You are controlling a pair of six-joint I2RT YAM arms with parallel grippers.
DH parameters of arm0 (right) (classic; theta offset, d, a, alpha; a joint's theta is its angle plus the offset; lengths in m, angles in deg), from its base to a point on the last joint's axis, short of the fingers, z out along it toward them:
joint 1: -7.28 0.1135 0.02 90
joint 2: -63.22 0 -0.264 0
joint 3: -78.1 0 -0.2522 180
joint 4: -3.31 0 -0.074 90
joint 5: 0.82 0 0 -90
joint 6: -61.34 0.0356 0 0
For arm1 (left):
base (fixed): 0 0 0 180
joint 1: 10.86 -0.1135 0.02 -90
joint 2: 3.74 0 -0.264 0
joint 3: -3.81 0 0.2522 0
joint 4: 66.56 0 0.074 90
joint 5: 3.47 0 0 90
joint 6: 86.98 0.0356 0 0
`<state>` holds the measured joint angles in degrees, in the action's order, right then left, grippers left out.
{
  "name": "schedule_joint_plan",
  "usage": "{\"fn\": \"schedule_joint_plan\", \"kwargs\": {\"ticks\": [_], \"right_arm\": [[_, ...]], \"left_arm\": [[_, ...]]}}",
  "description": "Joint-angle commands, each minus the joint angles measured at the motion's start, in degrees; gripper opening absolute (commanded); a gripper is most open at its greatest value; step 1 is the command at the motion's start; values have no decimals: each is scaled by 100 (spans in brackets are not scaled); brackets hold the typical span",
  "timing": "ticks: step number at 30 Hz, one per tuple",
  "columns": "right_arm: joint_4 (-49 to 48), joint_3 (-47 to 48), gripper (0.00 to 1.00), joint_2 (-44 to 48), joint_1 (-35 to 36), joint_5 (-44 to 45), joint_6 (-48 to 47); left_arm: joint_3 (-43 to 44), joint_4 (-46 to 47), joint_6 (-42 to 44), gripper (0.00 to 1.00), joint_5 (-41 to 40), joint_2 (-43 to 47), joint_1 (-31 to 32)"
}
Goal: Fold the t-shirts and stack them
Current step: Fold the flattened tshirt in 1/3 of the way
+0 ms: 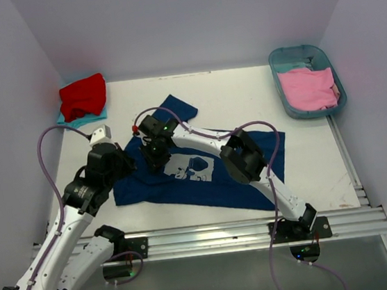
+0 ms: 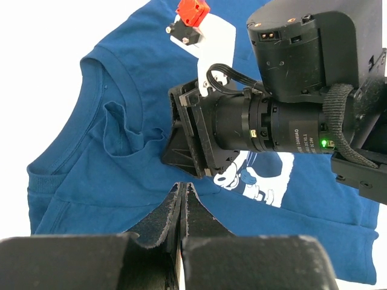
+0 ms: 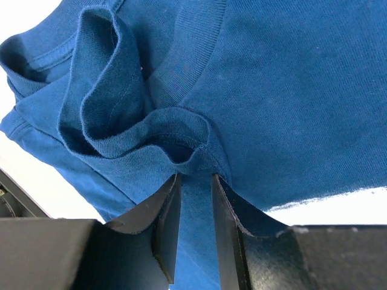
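A navy blue t-shirt [image 1: 204,179] with a pale cartoon-mouse print [image 1: 195,168] lies spread across the middle of the table. My right gripper [image 1: 155,155] reaches over it to the collar. In the right wrist view its jaws [image 3: 195,176] stand a little apart, straddling a raised ridge of collar cloth [image 3: 181,136]. The left gripper [image 2: 183,188] is shut with nothing between its fingers, high over the shirt just left of the right gripper [image 2: 166,148]. A folded red t-shirt [image 1: 83,96] rests on a teal one [image 1: 82,118] at the back left.
A teal oval tub [image 1: 278,62] at the back right holds a pink t-shirt [image 1: 307,88]. White walls close in the table on three sides. A metal rail [image 1: 211,237] runs along the near edge. Purple cables loop off both arms.
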<state>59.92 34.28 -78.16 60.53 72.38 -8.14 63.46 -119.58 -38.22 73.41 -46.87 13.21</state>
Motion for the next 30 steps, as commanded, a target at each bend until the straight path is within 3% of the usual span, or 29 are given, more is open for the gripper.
{"fn": "schedule_joint_plan", "kwargs": {"ticks": [1,27,30], "right_arm": [[215,265,31,84,62,124,-21],[426,705,24,-293,185,871,-91],[408,670,17,-311,185,889,-83]], "left_arm": [[-27,-55,-60,0,-85,7,9],[-159,-116,1,0,-138,24,9],[-168,-143,1,0,-155,42,9]]}}
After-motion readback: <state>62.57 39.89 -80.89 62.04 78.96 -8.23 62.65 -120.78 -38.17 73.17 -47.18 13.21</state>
